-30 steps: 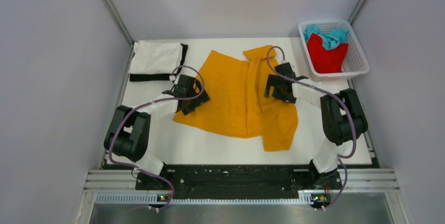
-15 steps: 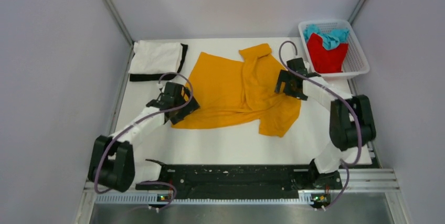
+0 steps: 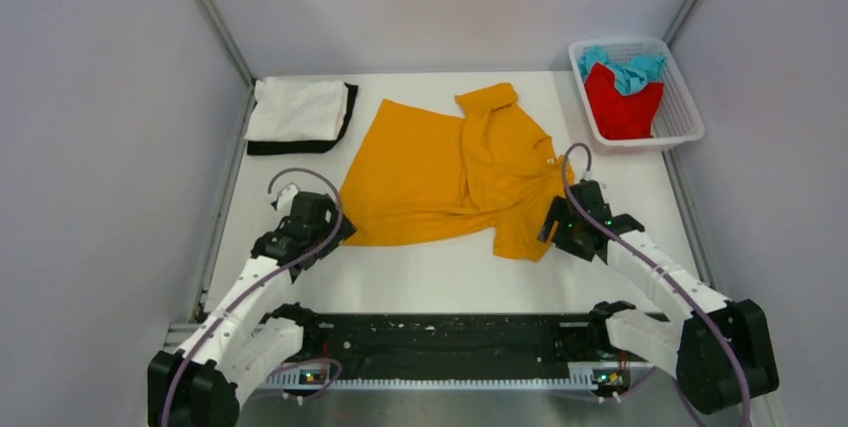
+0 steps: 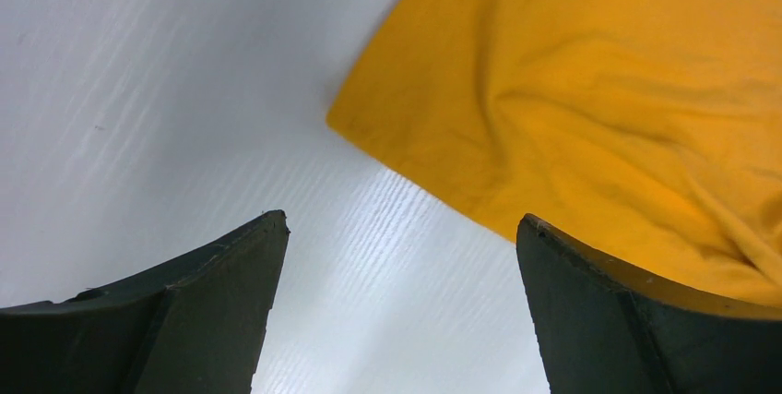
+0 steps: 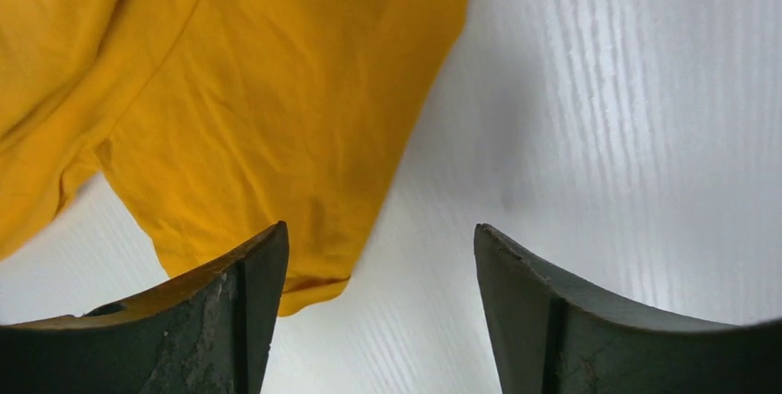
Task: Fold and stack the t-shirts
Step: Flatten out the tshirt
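1. One orange-yellow t-shirt (image 3: 450,172), soft cloth, short-sleeved. It lay about the middle of the white worktop (image 3: 440,272), spread out but rumpled. A raised fold ran from its far side toward the near right. One sleeve pointed at the far edge, and another hung toward the near right.

2. One white t-shirt (image 3: 298,109), cloth, folded to a rectangle, in the far left corner. It rested on a black t-shirt (image 3: 296,147), which showed only as a dark band along the white one's near and right sides.

3. One white plastic mesh basket (image 3: 684,117), rectangular, in the far right corner. It held a crumpled red t-shirt (image 3: 622,102), with a teal t-shirt (image 3: 628,71) bunched at the red one's far side.

4. Left gripper (image 3: 325,232), toward the near left, just beside the near left corner of the orange-yellow t-shirt. Its dark fingers (image 4: 212,302) stood wide apart and held nothing. The wrist view showed bare worktop and the cloth's corner between them. Contact with the cloth could not be told.

5. Right gripper (image 3: 560,232), toward the near right, by the end of the near sleeve. Its fingers (image 5: 212,311) were likewise spread wide and gripped nothing.
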